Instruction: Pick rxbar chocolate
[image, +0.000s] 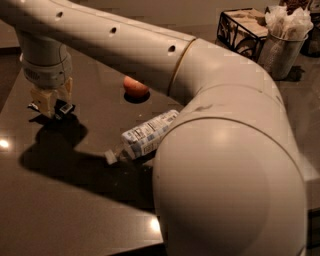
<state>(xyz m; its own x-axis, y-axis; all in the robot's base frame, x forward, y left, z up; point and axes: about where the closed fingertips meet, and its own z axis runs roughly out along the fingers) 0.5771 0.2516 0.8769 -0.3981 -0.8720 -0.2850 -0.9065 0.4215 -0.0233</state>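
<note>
Dark brown surface (60, 210) fills the lower frame, and nearest us the arm's bulky elbow (225, 185) blocks the lower right. Just beyond it a clear plastic bottle (147, 135) lies on its side at centre, its cap toward the lower left. Farther back, an apple (135, 87) sits well apart from the claw (51, 107), which hangs at the upper left directly over the rxbar chocolate (64, 108). The bar's black wrapper and white label poke out at the claw's lower right side. The claw is closed on the bar and holds it off the surface. We judge two risks: a hold on only the wrapper's edge could let the flat bar pivot or slip out on lifting, and a lift without a firm hold would leave it on the surface. Far off at the upper right stand a wire basket (242, 27) and a metal cup (280, 52) of napkins.
</note>
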